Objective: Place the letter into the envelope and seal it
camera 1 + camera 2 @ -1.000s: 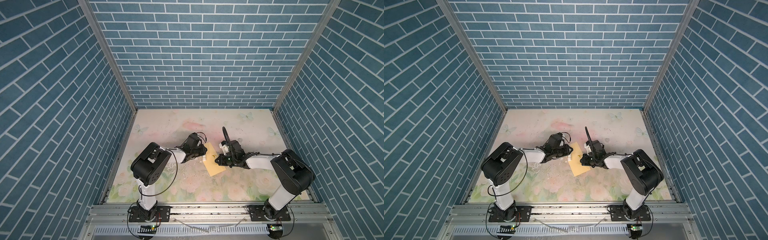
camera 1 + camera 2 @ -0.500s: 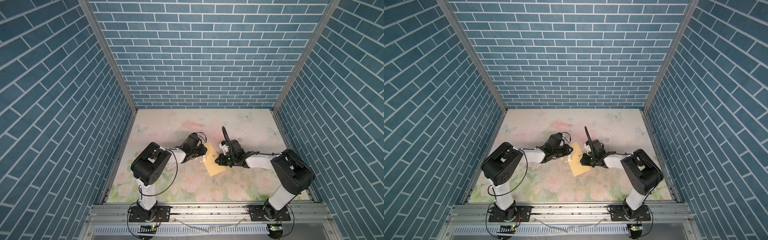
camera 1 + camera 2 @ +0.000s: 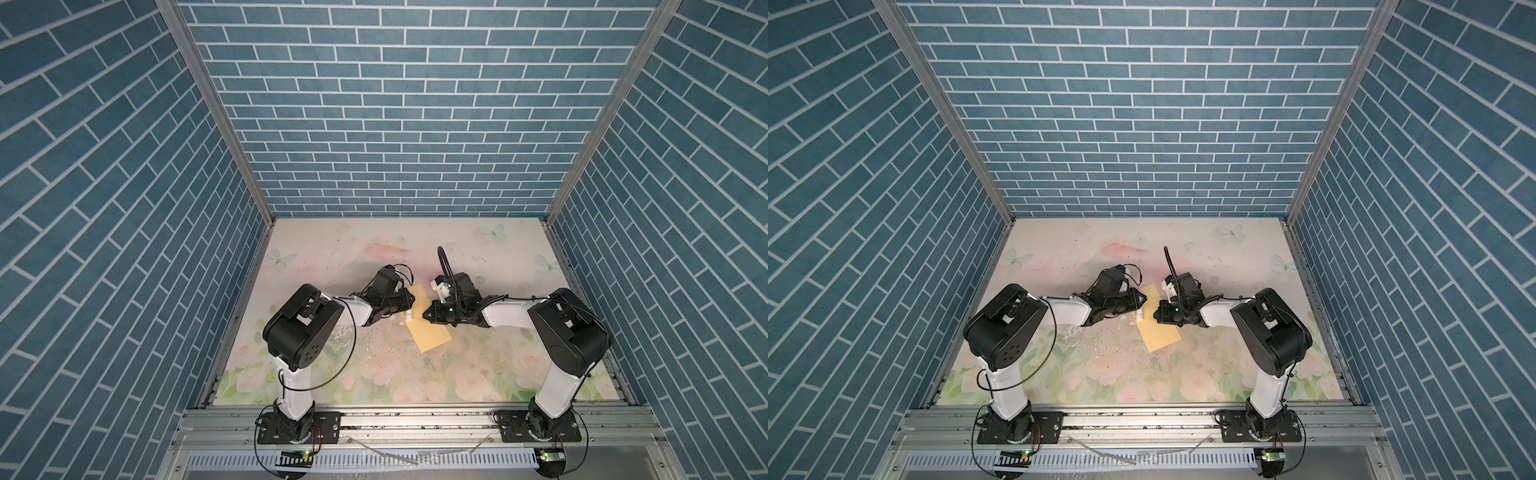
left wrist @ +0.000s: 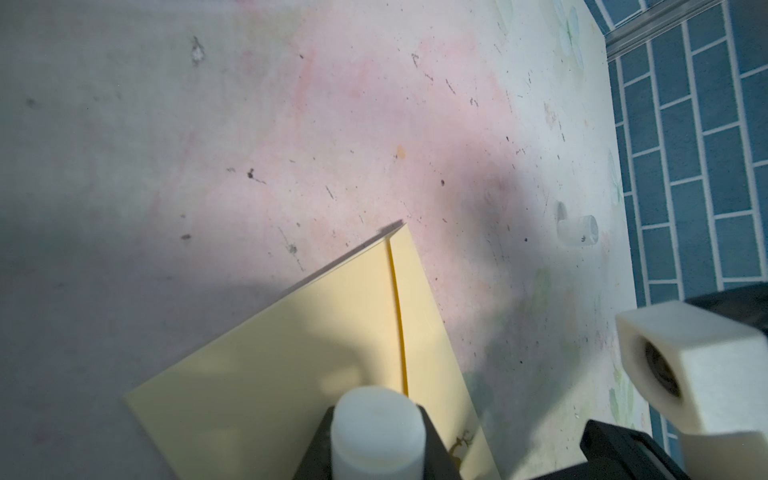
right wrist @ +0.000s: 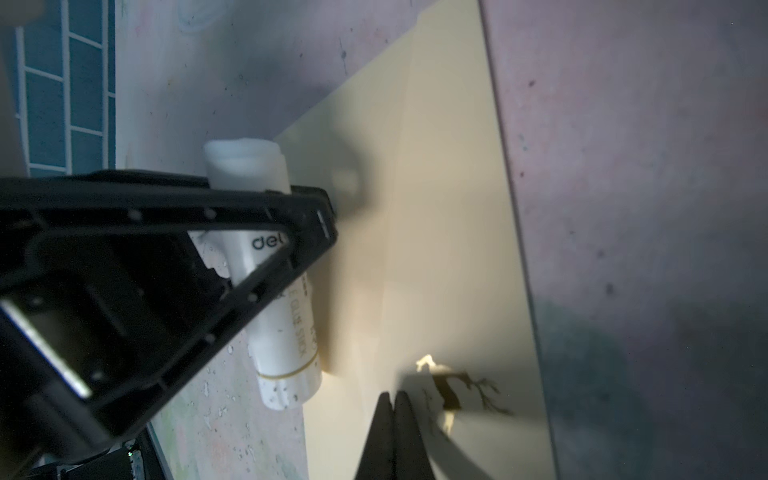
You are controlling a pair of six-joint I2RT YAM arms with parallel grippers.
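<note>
Right wrist view gives you the relation that matters. The glue stick lies alongside one long edge of the envelope, roughly parallel to it. Its knurled base end is touching or just overlapping that edge, and its other end points out over bare table. The left gripper is clamped across the stick's upper half. The right gripper has its jaws pressed together on nothing, with the tips down on the paper just beside the small dark mark.

In both top views the envelope lies flat on the floral table between the two grippers. Its long axis runs away from the arm bases toward the back wall, slightly skewed. Your left arm is nearer the edge where the stick sits, and your right arm pins the middle.

You see no letter in any view. I judge it is already inside, though nothing confirms that. In the left wrist view a narrow dark-yellow gap runs from the far corner along a fold, so a layer looks folded over but slightly lifted. You cannot tell whether it is stuck down.

So sealing looks like the step in hand. For that, the right fingertips must press along the folded flap. The stick stands close to that path, so watch for a clash. A small translucent cap rests well apart on the table, out of the way.
</note>
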